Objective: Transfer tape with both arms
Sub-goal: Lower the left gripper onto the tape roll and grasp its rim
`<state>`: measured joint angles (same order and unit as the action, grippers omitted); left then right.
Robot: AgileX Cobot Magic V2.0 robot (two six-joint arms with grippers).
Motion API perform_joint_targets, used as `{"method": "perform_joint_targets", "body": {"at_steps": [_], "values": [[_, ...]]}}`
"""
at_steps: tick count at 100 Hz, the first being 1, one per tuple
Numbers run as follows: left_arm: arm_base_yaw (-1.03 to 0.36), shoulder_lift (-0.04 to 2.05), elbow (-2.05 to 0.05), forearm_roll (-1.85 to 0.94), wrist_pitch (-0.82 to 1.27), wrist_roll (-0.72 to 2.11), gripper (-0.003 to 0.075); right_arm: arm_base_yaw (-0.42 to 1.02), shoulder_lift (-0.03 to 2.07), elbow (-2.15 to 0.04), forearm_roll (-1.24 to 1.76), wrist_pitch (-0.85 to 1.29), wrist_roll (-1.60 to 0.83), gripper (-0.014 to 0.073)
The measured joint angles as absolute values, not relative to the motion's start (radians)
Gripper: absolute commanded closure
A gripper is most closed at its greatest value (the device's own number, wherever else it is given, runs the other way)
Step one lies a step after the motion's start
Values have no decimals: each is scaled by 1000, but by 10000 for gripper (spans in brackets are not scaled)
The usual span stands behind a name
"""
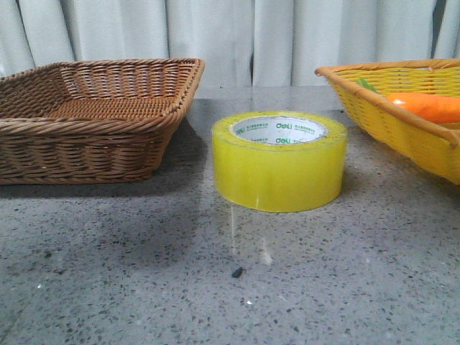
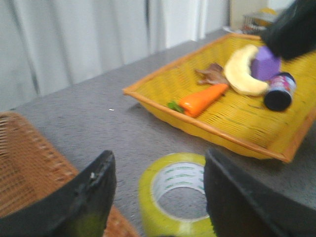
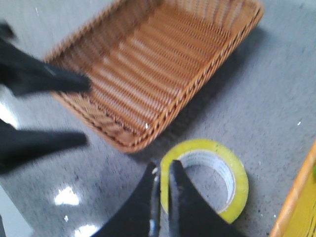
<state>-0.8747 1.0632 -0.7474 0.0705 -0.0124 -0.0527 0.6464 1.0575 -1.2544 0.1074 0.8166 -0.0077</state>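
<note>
The tape, a wide yellow roll with a white printed core, lies flat on the grey table between two baskets. No gripper shows in the front view. In the left wrist view my left gripper is open and empty, with the tape below and between its fingers. In the right wrist view my right gripper is shut and empty, its tips over the near rim of the tape. The left arm's fingers show at that view's edge. The right arm shows in a corner of the left wrist view.
A brown wicker basket stands left of the tape and shows in the right wrist view. A yellow basket on the right holds an orange carrot, a banana, a purple block and a can.
</note>
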Motion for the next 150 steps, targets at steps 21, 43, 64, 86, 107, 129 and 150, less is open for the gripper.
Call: {"method": "perform_joint_targets", "body": {"at_steps": [21,43,64,86,107,129,150], "values": [[-962,1251,-850,109,19,-53,223,646,870,-1178,22,739,97,666],[-1017,1450,-995,115,189,-53,227,646,764,-1173,18,768,107,666],[-1023,1601,-1132,119,336,-53,227,646,750,-1173,15,809,111,666],[-1023,1728,-1235,123,434,-53,244,646,748,-1173,15,832,111,666],[-1023,1770,-1277,123,459,-53,505,646,748,-1173,15,850,112,666],[-1024,1770,-1281,119,470,-53,741,646,748,-1173,15,851,113,666],[-1028,1768,-1298,142,517,-53,741,646,748,-1173,15,869,113,666]]}}
